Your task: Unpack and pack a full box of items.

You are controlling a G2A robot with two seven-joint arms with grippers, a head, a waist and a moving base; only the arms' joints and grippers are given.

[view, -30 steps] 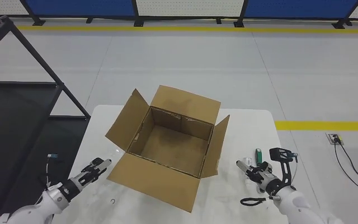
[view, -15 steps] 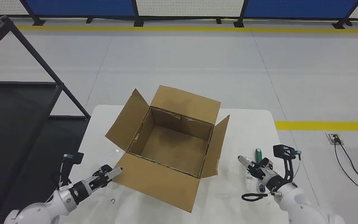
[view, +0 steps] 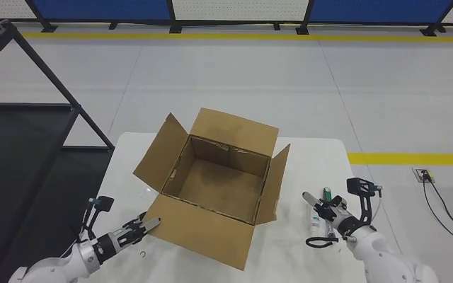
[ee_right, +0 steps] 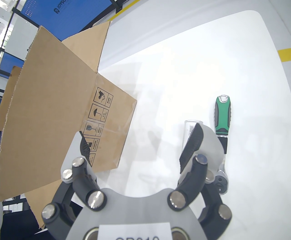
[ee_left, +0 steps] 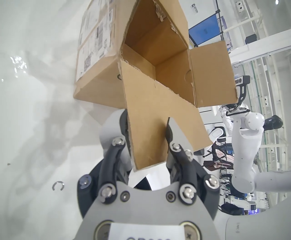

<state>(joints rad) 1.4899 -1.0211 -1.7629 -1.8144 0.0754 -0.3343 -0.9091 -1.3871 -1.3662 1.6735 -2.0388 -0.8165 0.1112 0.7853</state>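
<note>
**Gently now: the near flap**

I judge I should pinch the box by its near flap close to the corner and swing it slowly, lest the cardboard crease. My left gripper stands half open astride that flap (not clamped, it seems). Right of the box, my right gripper gapes wide and empty beside a ratchet and a tube.

On one side of the cardboard box you have a column of black handling pictograms, an umbrella and a glass among them, each with a caption too small to read. Another side carries white shipping labels, their print illegible. A barcode sticker sits on the clear tube. The blue panel behind bears dark lettering.
</note>
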